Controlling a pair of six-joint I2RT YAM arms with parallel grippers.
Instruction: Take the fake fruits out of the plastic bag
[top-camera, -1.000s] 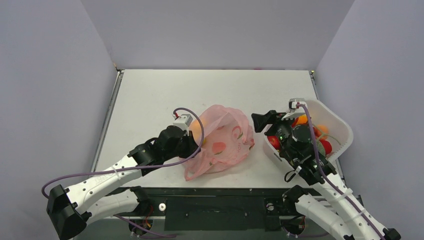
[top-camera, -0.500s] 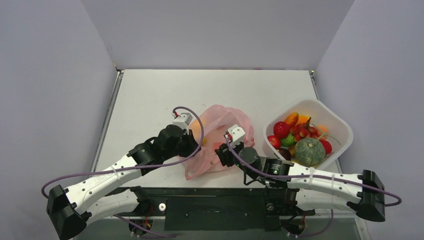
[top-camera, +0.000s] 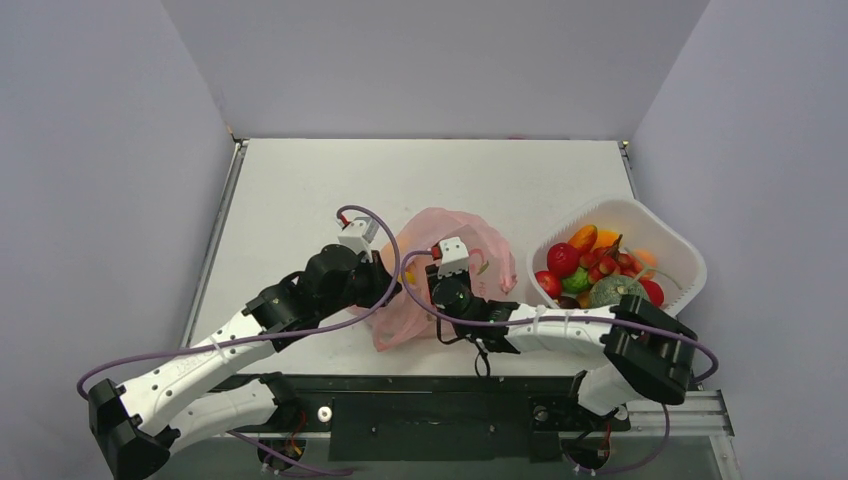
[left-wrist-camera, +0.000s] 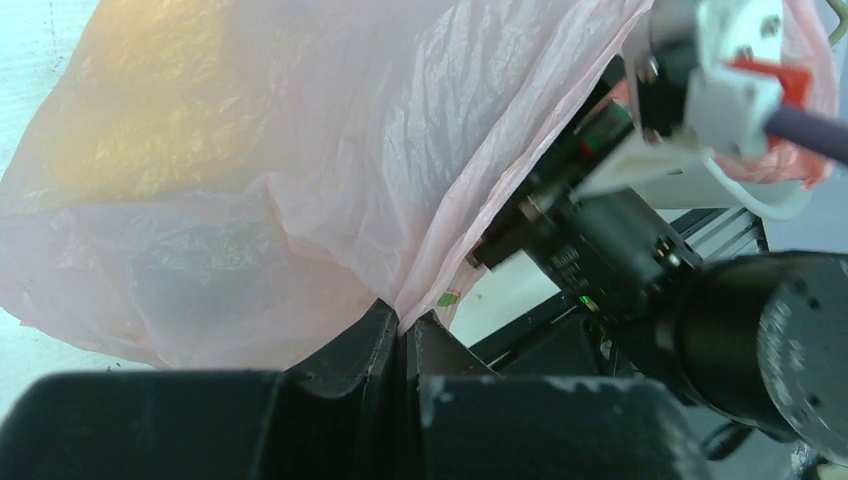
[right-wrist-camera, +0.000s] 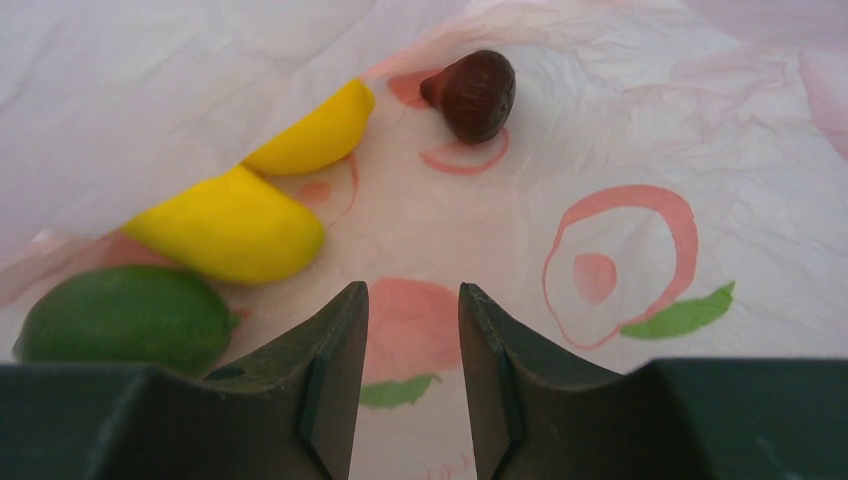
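Note:
The pink plastic bag lies mid-table, its mouth held up. My left gripper is shut on a fold of the bag at its left side. My right gripper is open and empty, reaching inside the bag. Ahead of it lie a yellow fruit, a smaller yellow one, a green lime at the left and a dark brown fruit farther in. In the top view the right gripper's tips are hidden in the bag.
A white basket at the right holds several fake fruits, among them a green melon. The table's near edge runs just below the bag.
My right arm has swung left from the basket and its gripper has entered the bag's mouth. My left gripper has kept its hold on the bag and lifted it slightly.

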